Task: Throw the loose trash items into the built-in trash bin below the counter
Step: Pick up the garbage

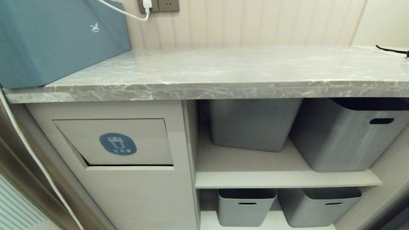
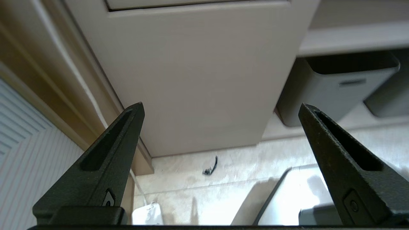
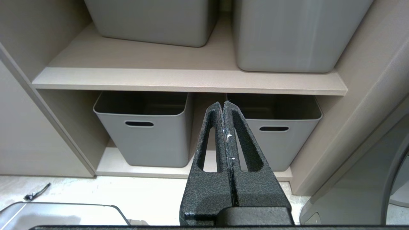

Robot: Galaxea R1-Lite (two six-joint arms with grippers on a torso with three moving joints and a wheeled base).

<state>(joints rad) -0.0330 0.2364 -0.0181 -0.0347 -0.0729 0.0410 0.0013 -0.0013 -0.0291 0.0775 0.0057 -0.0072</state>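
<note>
The grey marble counter [image 1: 223,70] runs across the head view. Below it on the left is the built-in trash bin [image 1: 118,143], a beige tilt flap with a blue oval bin sticker, its lower edge slightly ajar. A small black scrap of loose trash shows on the floor in both wrist views. Neither arm appears in the head view. My left gripper [image 2: 220,107] is open and empty, low in front of the beige cabinet panel [image 2: 198,80] under the flap. My right gripper [image 3: 223,103] is shut on nothing, pointing at the lower shelf tubs.
A large grey-blue box [image 1: 57,38] sits on the counter's left end with a white cable [image 1: 127,14] to a wall socket. Grey tubs [image 1: 252,124] fill the open shelves at right. A small black scrap [image 2: 211,167] lies on the floor.
</note>
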